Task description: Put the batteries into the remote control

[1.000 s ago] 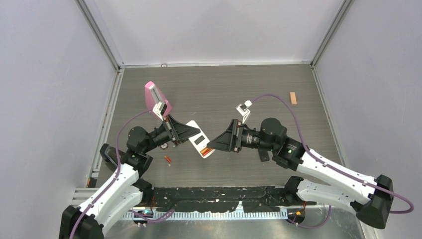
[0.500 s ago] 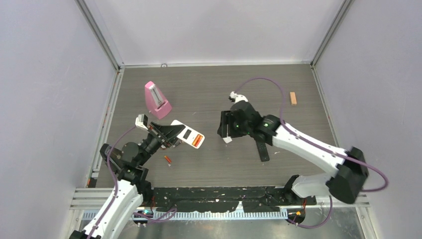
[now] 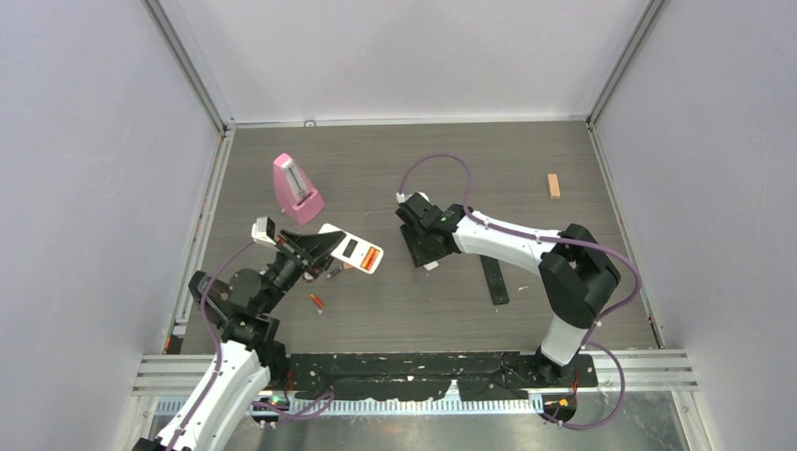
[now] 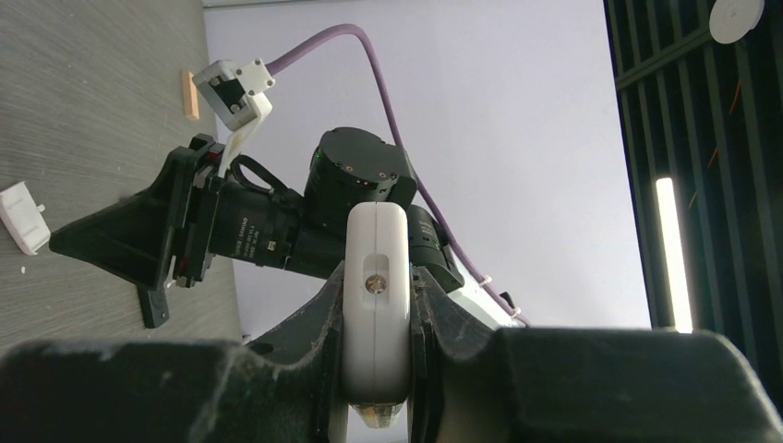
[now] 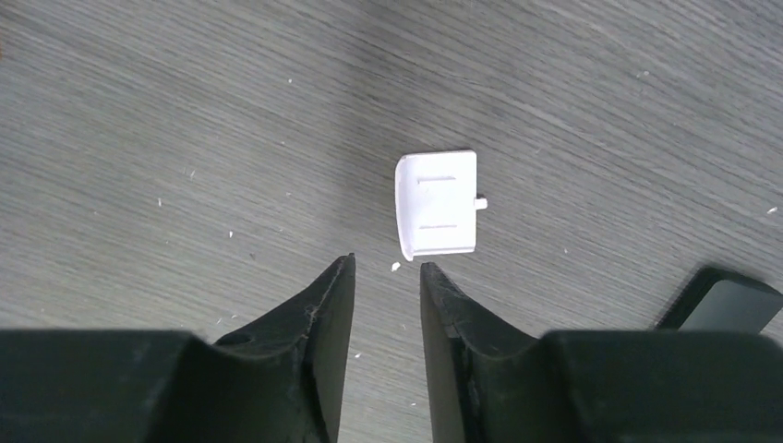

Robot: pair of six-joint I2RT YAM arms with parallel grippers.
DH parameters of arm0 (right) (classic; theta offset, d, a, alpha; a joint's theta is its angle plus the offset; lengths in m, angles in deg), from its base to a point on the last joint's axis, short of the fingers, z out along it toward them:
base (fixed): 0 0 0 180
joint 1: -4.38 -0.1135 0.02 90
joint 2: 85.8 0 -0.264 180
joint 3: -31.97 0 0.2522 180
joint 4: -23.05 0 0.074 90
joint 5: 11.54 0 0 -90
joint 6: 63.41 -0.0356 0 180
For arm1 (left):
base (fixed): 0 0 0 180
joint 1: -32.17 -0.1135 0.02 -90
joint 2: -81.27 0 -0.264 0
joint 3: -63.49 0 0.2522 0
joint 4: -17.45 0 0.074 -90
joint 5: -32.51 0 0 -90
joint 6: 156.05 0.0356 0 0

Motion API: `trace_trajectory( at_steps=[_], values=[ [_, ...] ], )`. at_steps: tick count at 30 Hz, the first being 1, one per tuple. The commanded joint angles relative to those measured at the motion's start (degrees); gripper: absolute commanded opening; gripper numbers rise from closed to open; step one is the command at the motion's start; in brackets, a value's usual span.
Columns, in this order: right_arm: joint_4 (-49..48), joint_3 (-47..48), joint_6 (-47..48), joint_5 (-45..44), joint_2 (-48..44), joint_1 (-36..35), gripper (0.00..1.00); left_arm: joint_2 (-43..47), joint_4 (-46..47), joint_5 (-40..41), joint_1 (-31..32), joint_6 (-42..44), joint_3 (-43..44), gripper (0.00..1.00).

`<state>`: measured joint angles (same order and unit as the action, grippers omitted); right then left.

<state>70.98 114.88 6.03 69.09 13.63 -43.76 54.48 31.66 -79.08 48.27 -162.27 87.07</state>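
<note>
My left gripper (image 3: 324, 252) is shut on a white remote control (image 3: 350, 248), held above the table at centre left; an orange strip (image 3: 373, 257) shows at its far end. In the left wrist view the remote (image 4: 377, 268) stands edge-on, clamped between both fingers. One orange-red battery (image 3: 318, 302) lies on the table just in front of the left arm. My right gripper (image 5: 388, 266) points down at the table with its jaws narrowly apart and nothing between them. A small white battery cover (image 5: 438, 205) lies flat just beyond the right fingertips.
A black remote (image 3: 494, 279) lies right of centre, its corner (image 5: 725, 300) showing in the right wrist view. A pink wedge-shaped object (image 3: 297, 188) stands at the back left. A tan wooden block (image 3: 554, 185) lies at the far right.
The right arm has swung away from the white remote to point down at the table, its jaws narrowing. The left arm has drawn the remote back to the left.
</note>
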Motion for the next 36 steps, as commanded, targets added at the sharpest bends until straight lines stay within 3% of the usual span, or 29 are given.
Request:
trace_trajectory(
  at_steps=[1, 9, 15, 26, 30, 36],
  values=[
    [-0.8, 2.9, 2.3, -1.4, 2.4, 0.1, 0.36, 0.2, 1.1, 1.0, -0.2, -0.1, 1.8, 0.00],
    [-2.1, 2.4, 2.5, -1.2, 5.6, 0.3, 0.34, 0.0, 0.9, 0.8, -0.2, 0.2, 1.7, 0.00],
    [-4.9, 1.4, 3.0, -1.6, 6.5, 1.1, 0.23, 0.0, 0.9, 0.6, -0.2, 0.2, 1.5, 0.00],
    [-6.7, -0.7, 2.7, 1.2, 8.0, 3.1, 0.17, 0.1, 1.0, 0.3, -0.2, 0.2, 1.2, 0.00],
    [-7.3, -1.5, 1.9, 2.4, 7.1, 3.6, 0.06, -0.2, 1.0, 0.2, -0.2, 0.3, 1.4, 0.00],
    [-10.3, -3.8, -2.7, 6.5, 0.0, 4.7, 0.06, -0.7, 1.1, 0.1, -0.2, 0.5, 1.6, 0.00]
  ],
)
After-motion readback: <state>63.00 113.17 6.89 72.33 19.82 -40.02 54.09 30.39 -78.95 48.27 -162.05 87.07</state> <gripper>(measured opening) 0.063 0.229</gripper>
